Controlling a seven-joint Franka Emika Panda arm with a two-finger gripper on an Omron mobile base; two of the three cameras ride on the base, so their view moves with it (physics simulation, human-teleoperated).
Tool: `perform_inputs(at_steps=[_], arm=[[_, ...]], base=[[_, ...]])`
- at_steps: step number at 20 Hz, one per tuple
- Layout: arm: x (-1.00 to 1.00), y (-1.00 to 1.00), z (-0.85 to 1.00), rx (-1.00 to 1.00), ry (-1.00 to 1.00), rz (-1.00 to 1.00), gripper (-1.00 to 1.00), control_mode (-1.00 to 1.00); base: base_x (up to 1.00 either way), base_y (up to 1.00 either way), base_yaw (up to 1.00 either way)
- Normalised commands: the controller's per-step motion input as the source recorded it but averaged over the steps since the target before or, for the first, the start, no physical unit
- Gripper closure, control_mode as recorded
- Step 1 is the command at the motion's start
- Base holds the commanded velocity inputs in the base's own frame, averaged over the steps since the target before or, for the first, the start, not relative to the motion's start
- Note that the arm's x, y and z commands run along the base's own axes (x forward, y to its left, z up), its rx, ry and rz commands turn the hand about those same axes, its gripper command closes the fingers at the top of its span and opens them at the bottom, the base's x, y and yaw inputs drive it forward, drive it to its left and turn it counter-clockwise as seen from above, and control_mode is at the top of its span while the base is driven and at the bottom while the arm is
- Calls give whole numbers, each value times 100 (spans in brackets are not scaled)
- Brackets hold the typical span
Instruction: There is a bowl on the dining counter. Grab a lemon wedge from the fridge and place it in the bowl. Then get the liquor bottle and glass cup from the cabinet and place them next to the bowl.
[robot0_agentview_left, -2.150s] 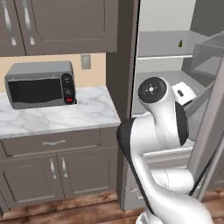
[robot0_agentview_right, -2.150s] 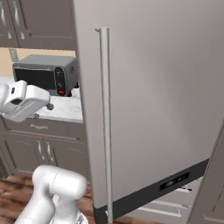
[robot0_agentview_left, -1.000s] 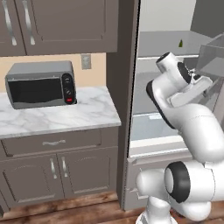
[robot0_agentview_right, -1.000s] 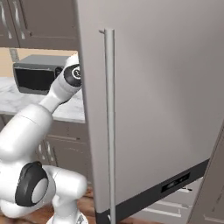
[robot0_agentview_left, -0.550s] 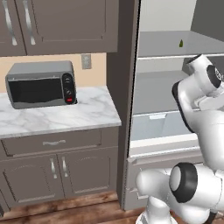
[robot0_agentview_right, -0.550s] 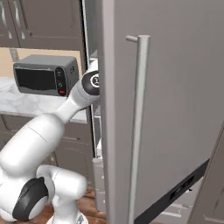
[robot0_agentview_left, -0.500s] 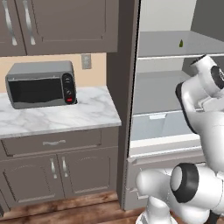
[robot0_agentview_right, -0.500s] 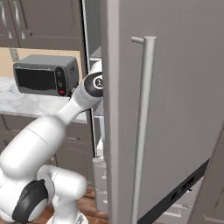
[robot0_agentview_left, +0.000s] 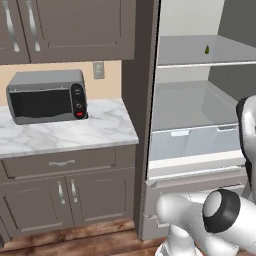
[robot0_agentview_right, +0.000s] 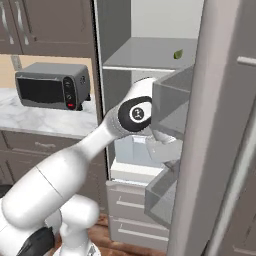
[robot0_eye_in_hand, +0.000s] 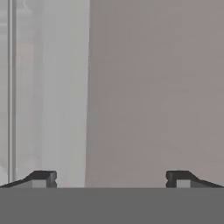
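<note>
The fridge (robot0_agentview_left: 186, 16) stands open, its door (robot0_agentview_right: 222, 125) swung far out to the right. A small green-yellow lemon wedge (robot0_agentview_left: 206, 49) lies on the top shelf, also seen in the right base view (robot0_agentview_right: 177, 54). My arm reaches from the lower left into the gap behind the door's bins, and the hand is largely hidden there. In the hand view my gripper (robot0_eye_in_hand: 110, 178) is open with nothing between its fingertips (robot0_eye_in_hand: 41, 177), facing a flat grey-beige surface close up. The bowl, liquor bottle, glass cup, cabinet and dining counter are out of view.
A grey microwave (robot0_agentview_left: 47, 95) sits on the marble counter (robot0_agentview_left: 100, 132) left of the fridge, under brown wall cabinets. Clear door bins (robot0_agentview_right: 170, 102) jut from the inside of the door. Pale crisper drawers (robot0_agentview_left: 195, 142) fill the fridge's lower part.
The fridge door has swung much wider open. My arm has moved right with it, and the hand has left the left base view.
</note>
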Motion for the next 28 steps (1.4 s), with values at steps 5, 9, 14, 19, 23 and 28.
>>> perform_inputs(at_steps=[5,9,14,19,23,28], arm=[[-51,67,-1,3,-18,0,-100,-100],[-12,100,0,0,-20,3,-100,-100],[13,78,18,5,-32,11,-100,-100],[31,52,15,10,-38,17,-100,-100],[48,14,21,9,-40,18,-100,-100],[29,5,17,-1,-14,9,-100,-100]], base=[[0,0,0],[0,0,0],[0,0,0],[0,0,0],[0,0,0],[0,0,0]])
